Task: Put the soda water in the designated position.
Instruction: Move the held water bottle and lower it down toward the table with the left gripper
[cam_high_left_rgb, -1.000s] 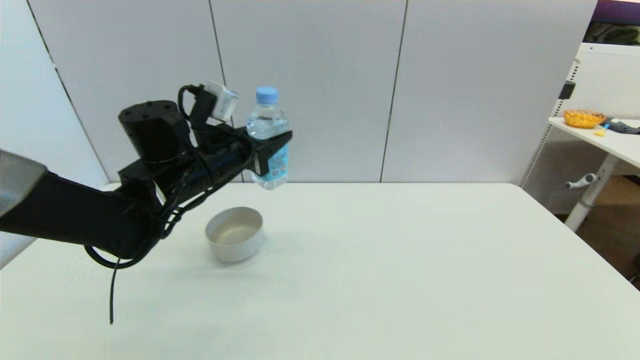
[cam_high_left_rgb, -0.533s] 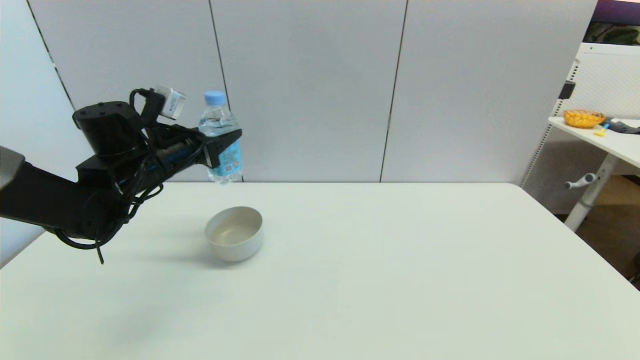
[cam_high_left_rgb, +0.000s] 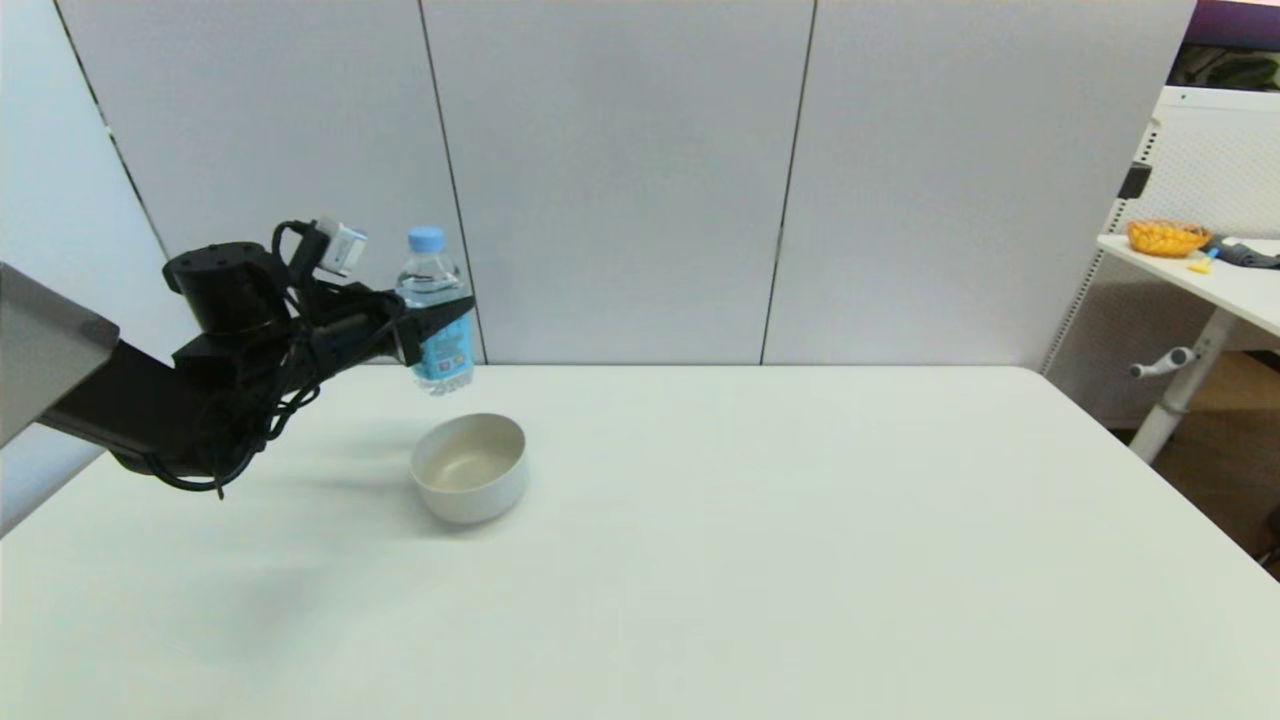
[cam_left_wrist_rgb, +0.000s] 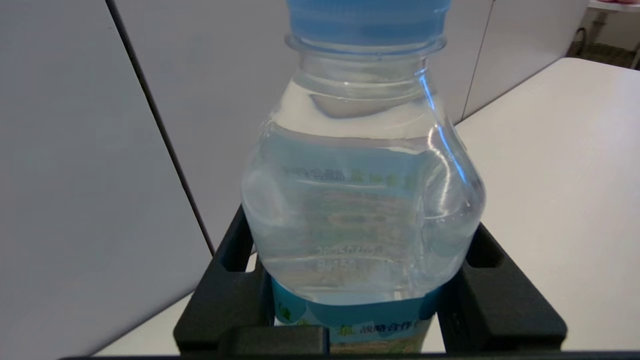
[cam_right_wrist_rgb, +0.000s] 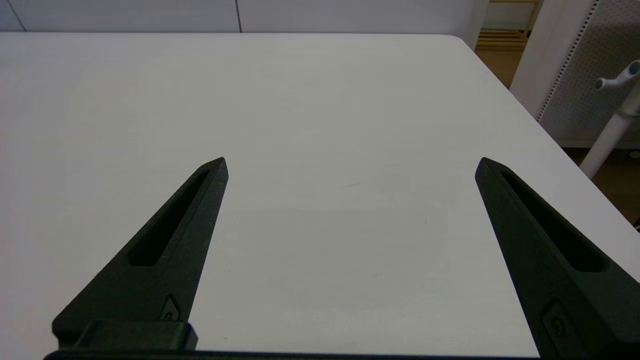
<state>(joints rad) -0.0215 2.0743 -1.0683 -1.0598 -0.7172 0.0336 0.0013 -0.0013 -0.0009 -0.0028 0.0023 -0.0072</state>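
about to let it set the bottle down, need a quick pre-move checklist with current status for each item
1. Grip: left gripper is shut on the soda water, fingers on both sides of its body: ok.
2. Bottle upright, blue cap on top: ok.
3. Bottle clear of the table: ok, it hangs in the air.
4. Clear of the bowl: ok, no contact; the bottle hangs above and behind the bowl's far rim.
5. Bare tabletop to land on: ok, but no marker shows the exact spot: cannot tell.
6. Right gripper out of the way: ok, open over bare table, out of the head view.
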